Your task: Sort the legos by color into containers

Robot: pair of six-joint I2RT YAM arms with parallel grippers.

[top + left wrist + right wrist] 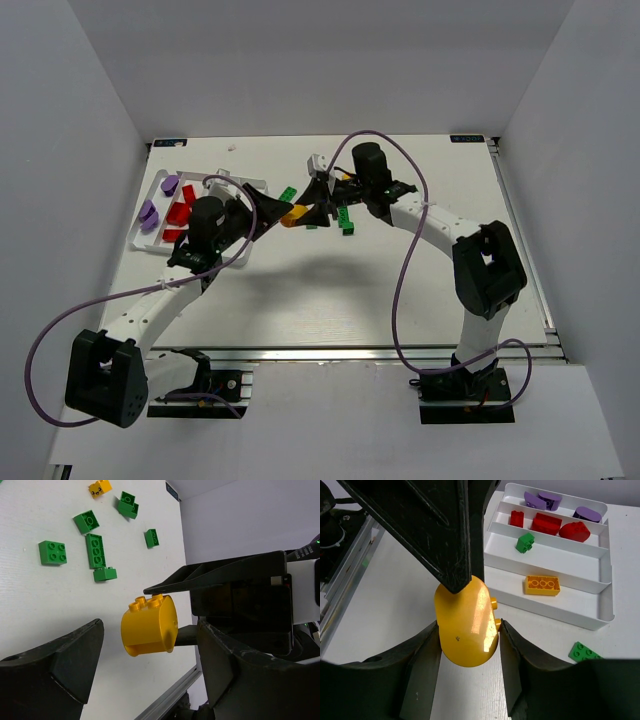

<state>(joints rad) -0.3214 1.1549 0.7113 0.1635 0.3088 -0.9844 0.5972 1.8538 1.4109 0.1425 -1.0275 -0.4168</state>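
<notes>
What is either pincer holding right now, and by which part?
The right pincer grips the yellow rounded brick by its sides; the left pincer is open, holding nothing.

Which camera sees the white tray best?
The right wrist view: the white tray shows all four compartments. From the top, the left arm covers part of it; the left wrist view misses it.

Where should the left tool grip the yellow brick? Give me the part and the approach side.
Likely the two flat end faces of the yellow brick, closing from where the open left tool straddles it. The right tool pinches across the studded side, and the rest is curved.
</notes>
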